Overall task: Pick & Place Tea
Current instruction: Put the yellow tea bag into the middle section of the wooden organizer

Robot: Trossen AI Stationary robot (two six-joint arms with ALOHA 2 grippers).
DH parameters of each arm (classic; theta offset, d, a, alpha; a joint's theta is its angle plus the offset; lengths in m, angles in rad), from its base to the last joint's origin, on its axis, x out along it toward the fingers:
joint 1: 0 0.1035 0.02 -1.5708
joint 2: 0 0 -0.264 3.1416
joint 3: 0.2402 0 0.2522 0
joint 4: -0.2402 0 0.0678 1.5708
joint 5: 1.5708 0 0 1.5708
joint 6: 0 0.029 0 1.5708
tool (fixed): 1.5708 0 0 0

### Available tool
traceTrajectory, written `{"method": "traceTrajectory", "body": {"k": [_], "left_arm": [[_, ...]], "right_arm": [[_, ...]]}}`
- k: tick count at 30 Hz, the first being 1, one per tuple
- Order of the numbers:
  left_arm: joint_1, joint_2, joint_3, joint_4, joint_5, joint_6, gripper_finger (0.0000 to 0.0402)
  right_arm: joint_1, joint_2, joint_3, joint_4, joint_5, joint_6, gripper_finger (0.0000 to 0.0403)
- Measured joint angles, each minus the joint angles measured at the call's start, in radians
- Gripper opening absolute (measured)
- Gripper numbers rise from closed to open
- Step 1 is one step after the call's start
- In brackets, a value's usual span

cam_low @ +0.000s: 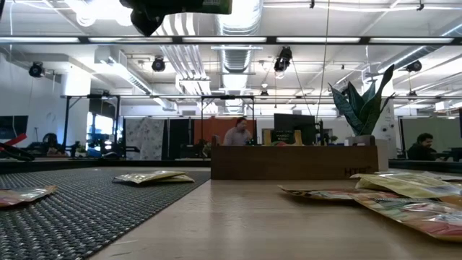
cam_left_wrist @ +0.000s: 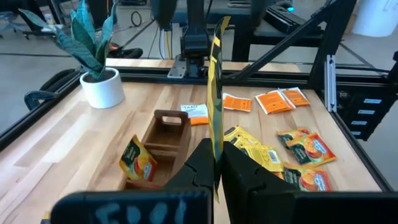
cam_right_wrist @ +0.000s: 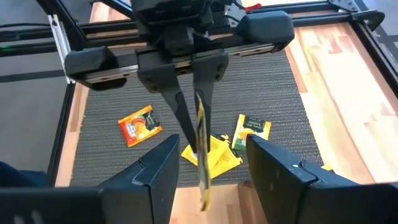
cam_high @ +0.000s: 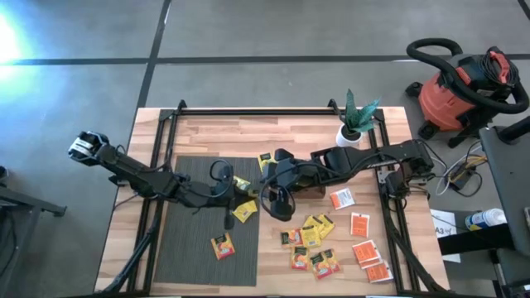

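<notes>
Pinched edge-on in the left gripper [cam_right_wrist: 189,134], a thin yellow tea sachet [cam_right_wrist: 201,155] hangs over the dark ribbed mat [cam_high: 192,240], just beside the brown wooden tray [cam_left_wrist: 163,144]. Facing it, the right gripper [cam_right_wrist: 208,171] stands partly open (apparently a handover); next, probably, closing on the sachet.

A robotics lab or workshop inside an open industrial hall. The low view shows exposed ducts [cam_low: 242,29] and strip lights under a high ceiling, black metal racks, monitors [cam_low: 294,128] and people seated at workstations. From above, the floor [cam_high: 273,29] is bare concrete, a red shop vacuum [cam_high: 451,95] stands off the wooden desk's [cam_high: 207,132] far right corner, and cables trail beside it.
</notes>
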Motion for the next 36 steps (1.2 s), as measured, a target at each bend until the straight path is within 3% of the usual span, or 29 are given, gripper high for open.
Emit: {"method": "traceTrajectory", "body": {"k": [9, 24, 36], "left_arm": [[0.003, -0.003, 0.000, 0.001, 0.004, -0.001, 0.0014], [0.004, -0.003, 0.000, 0.010, 0.007, -0.002, 0.0014], [0.004, -0.004, 0.000, 0.009, 0.015, -0.005, 0.0014]], "right_arm": [[0.000, 0.000, 0.000, -0.038, -0.003, 0.019, 0.0175], [-0.013, -0.001, -0.032, -0.036, -0.045, 0.044, 0.0112], [-0.013, -0.001, -0.053, -0.033, -0.045, 0.042, 0.0016]]}}
